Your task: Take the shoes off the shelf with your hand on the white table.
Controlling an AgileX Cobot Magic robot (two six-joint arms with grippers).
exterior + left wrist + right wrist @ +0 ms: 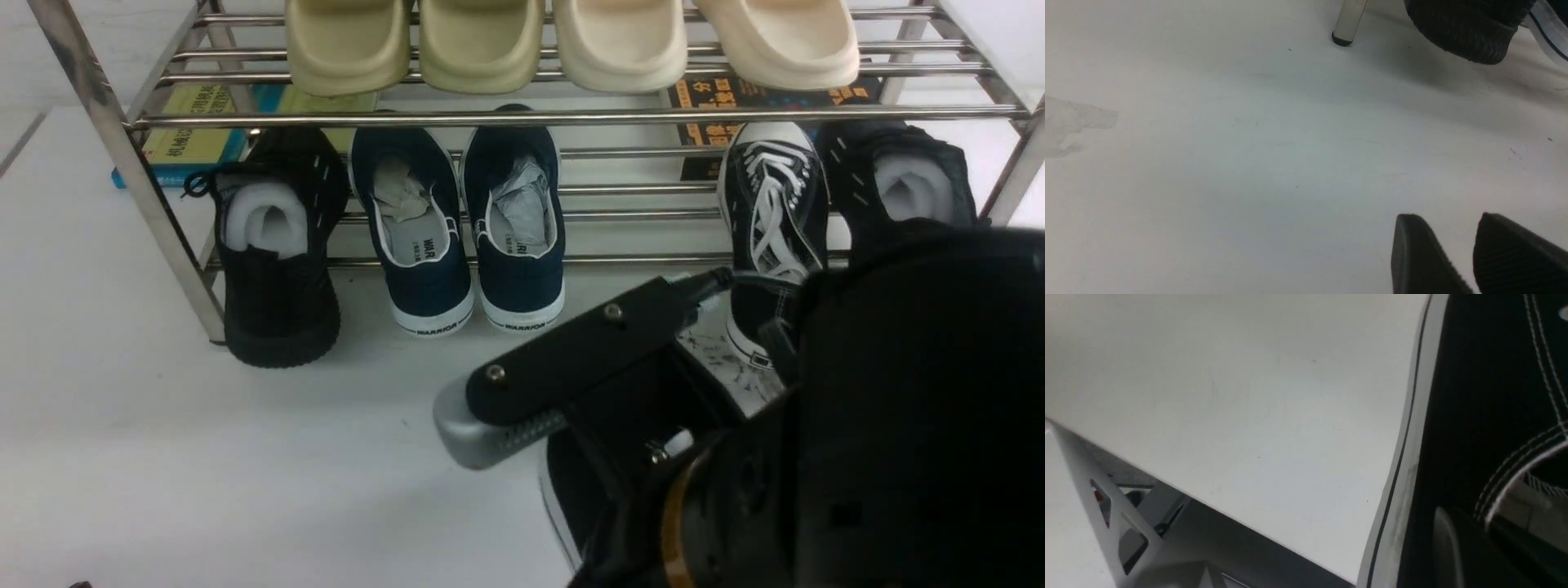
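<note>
One black canvas sneaker with white laces stands on the lower tier of the chrome shelf, heel towards me. Its mate sits low over the white table near the front edge, mostly hidden under my arm. The right wrist view shows this second sneaker's black side, white stitching and white sole edge. My right gripper is shut on its collar, with one finger against the canvas. My left gripper hovers open over bare table and shows only in its own wrist view.
Black knit shoes flank the lower tier, and a navy WARRIOR pair stands between them. Beige slippers fill the top tier, with books behind. A shelf leg and a knit shoe's heel lie ahead of the left gripper.
</note>
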